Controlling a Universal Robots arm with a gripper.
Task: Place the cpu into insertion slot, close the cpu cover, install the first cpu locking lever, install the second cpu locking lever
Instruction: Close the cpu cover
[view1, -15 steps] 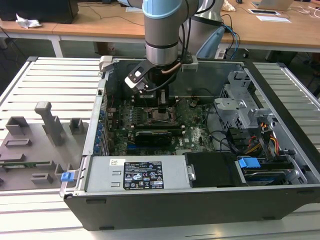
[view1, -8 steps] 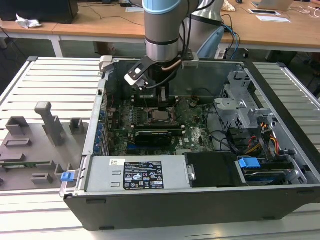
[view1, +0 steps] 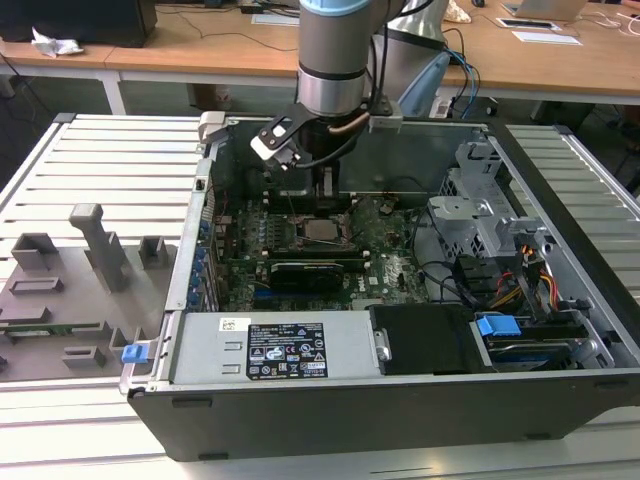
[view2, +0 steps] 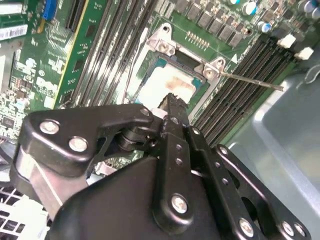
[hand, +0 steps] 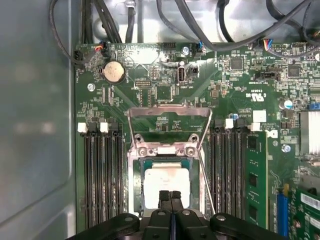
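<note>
So, the gripper (hand: 170, 196) is seen clenched, fingertips pressed flat together with nothing pinched between them. It's parked right at the near edge of the cpu (hand: 167, 181); whether the tips actually touch it can't be told.

The cpu is seated flat in the insertion slot (hand: 165, 163), directly ahead of the tips. Its pale top is framed by the metal rim of the socket.

Just off one side of the fingers, a thin lever rod (hand: 206, 182) is seen running along the socket. In the second wrist view its free end (view2: 250, 81) is stuck out over the memory slots (hand: 227, 175).

A bit farther ahead, past the socket's far edge, the open cpu cover is raised over the green board (hand: 165, 92). Beyond that, a coin battery (hand: 113, 71) is spotted.

In the exterior view the gripper (view1: 325, 195) is lowered into the open computer case (view1: 330, 415).
</note>
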